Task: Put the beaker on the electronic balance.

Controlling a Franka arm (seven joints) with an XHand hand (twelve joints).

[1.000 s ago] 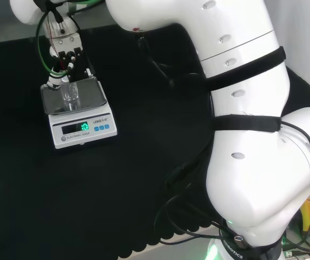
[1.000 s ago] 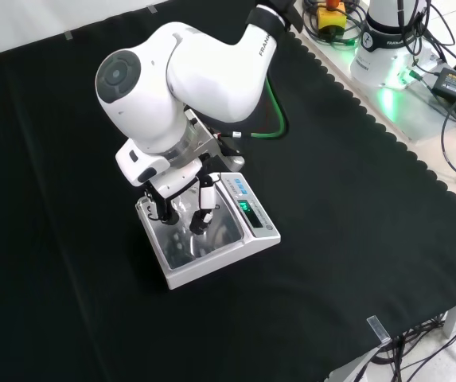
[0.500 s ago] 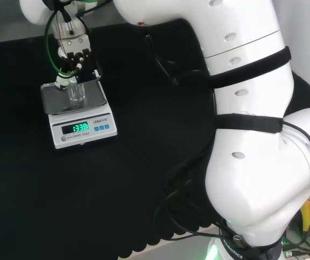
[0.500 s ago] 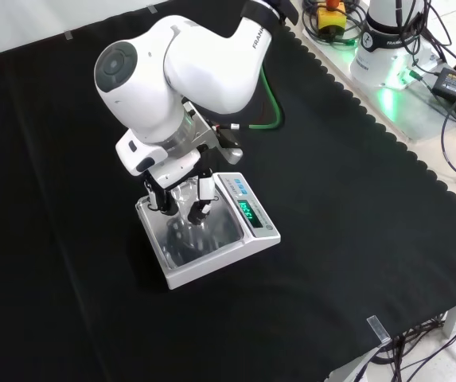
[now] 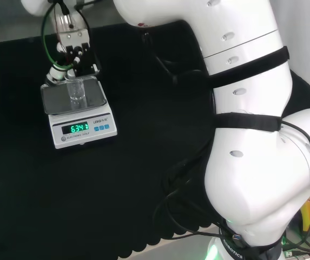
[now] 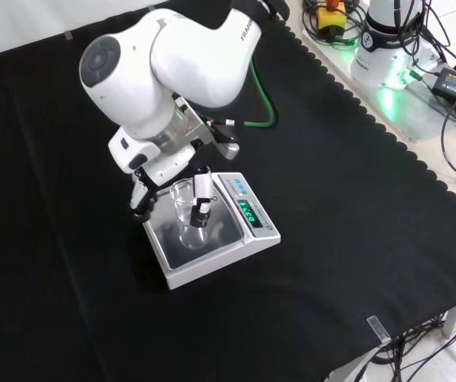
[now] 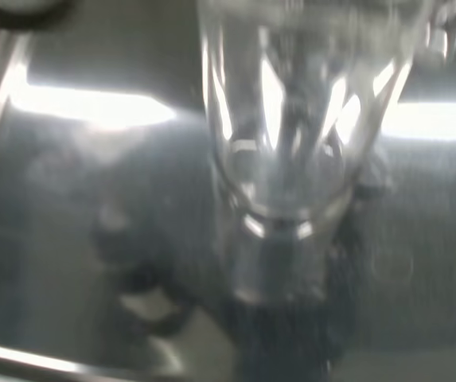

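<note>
A clear glass beaker (image 5: pixel 76 94) (image 6: pixel 186 213) stands upright on the steel pan of the white electronic balance (image 5: pixel 55 102) (image 6: pixel 212 264). My hand (image 5: pixel 71 42) (image 6: pixel 202 189) hangs just above and behind the beaker. Its fingers point down and spread to either side of the rim, apart from the glass in the head view. In the front view one fingertip overlaps the beaker's wall. The wrist view looks down at the beaker (image 7: pixel 279 159) on the shiny pan (image 7: pixel 68 199). The balance display is lit green.
The balance sits on black cloth with bare cloth all round it. My own white arm links (image 5: pixel 241 108) (image 6: pixel 180 56) loom at the head view's right and over the hand in the front view. Cables and a power box (image 6: pixel 450 76) lie beyond the scalloped cloth edge.
My hand has opened over the pan, its fingers coming off the beaker. The beaker stays standing on the balance, and the display figures have changed.
</note>
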